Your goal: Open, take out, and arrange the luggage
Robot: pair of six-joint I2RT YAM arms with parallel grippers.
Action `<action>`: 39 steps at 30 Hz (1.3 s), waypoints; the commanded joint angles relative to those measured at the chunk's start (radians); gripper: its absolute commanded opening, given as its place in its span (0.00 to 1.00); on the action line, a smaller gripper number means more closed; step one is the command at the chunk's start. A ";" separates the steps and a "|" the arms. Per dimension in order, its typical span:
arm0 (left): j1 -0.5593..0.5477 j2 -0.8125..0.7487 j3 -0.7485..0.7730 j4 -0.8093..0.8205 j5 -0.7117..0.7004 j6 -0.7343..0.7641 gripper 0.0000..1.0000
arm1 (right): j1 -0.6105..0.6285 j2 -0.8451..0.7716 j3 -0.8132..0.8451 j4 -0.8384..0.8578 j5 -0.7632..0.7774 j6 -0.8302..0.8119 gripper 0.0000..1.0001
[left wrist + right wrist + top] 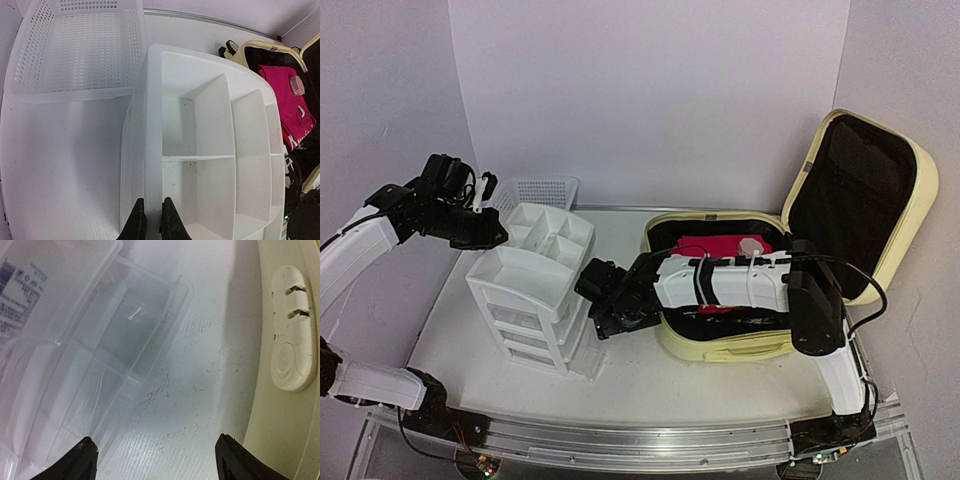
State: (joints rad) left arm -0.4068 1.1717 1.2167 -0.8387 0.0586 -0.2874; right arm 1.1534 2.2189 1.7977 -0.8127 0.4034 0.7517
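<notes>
– Top external view first: what crowds the white tabletop (pixel 650 375)?

– At the right lies the large pale-yellow hard-shell suitcase (pixel 740 350), open, with its black-lined lid upright against the side wall. A magenta folded garment (pixel 715 245) lies inside. Just left of it stands a white plastic drawer unit (pixel 535 290) with a divided top tray. A white mesh basket (pixel 545 188) sits behind that.

– Anything in the way?

– The right arm stretches across the open case and hides much of what it holds.

– And the arms' poses?

– The right gripper (pixel 605 320) points down into the gap between unit and case. On its wrist view the fingers (pixel 85 460) stand wide apart over bare table, nothing between them. A clear plastic drawer (pixel 115 355) is on one side, the case's moulded side foot (pixel 292 350) on the other. The left gripper (pixel 152 225) grips the tray's left rim, fingers pinched nearly together.

– Any writing?

– The unit carries a label with dark print (pixel 20 295), and the garment has white lettering (pixel 300 142). Both are too blurred to read.
</notes>
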 commanded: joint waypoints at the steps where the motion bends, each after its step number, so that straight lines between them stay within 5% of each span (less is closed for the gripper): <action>1: 0.007 0.017 -0.033 -0.113 -0.133 0.017 0.00 | -0.035 -0.031 0.022 -0.112 -0.053 -0.103 0.85; 10: 0.006 -0.008 -0.050 -0.114 -0.156 0.001 0.00 | -0.035 0.040 0.066 -0.065 -0.152 -0.084 0.88; 22: 0.006 -0.023 -0.059 -0.113 -0.217 -0.011 0.00 | -0.025 -0.025 -0.012 -0.222 0.061 -0.127 0.53; 25: 0.006 -0.015 -0.053 -0.113 -0.205 -0.006 0.00 | -0.024 -0.009 0.031 -0.226 0.060 -0.158 0.52; 32: 0.006 -0.005 -0.052 -0.115 -0.187 -0.007 0.00 | -0.026 -0.067 0.105 -0.220 -0.057 -0.188 0.72; 35: 0.006 0.003 -0.046 -0.114 -0.181 0.002 0.00 | -0.026 -0.163 0.104 -0.205 -0.084 -0.216 0.96; 39: 0.006 0.019 -0.029 -0.113 -0.175 0.002 0.00 | -0.025 -0.306 0.037 -0.140 -0.081 -0.282 0.98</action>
State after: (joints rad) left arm -0.4156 1.1454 1.1976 -0.8375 -0.0257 -0.3397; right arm 1.1481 2.1288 1.8614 -0.9474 0.2852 0.5510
